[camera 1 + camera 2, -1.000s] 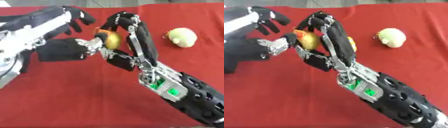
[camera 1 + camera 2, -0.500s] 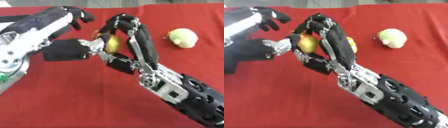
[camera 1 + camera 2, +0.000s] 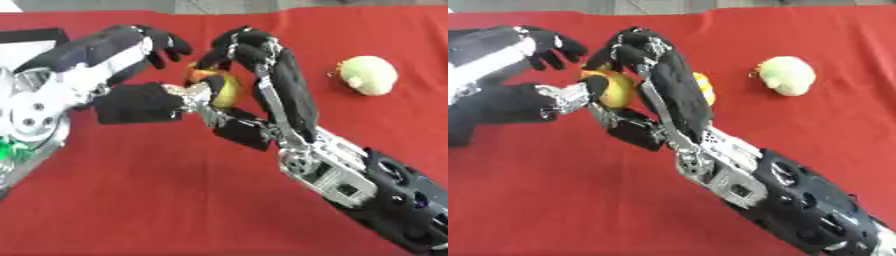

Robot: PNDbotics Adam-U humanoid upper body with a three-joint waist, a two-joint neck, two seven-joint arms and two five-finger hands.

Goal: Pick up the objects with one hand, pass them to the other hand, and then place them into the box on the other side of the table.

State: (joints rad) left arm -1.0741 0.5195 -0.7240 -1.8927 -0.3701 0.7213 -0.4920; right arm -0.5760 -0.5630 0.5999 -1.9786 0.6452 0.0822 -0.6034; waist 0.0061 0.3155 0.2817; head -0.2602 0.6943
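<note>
Your right hand (image 3: 662,82) reaches up from the lower right over the red tabletop (image 3: 175,210), its fingers curled around a yellow, apple-like fruit (image 3: 614,90) held above the cloth. Your left hand (image 3: 140,70) meets it from the left, thumb touching the fruit and curled fingers arched just above it. Farther right, well apart, a pale green round fruit (image 3: 369,75) lies on the tabletop.

The table (image 3: 131,210) is covered in matt red cloth; both hands combine matt black plastic with bare silver metal joints.
</note>
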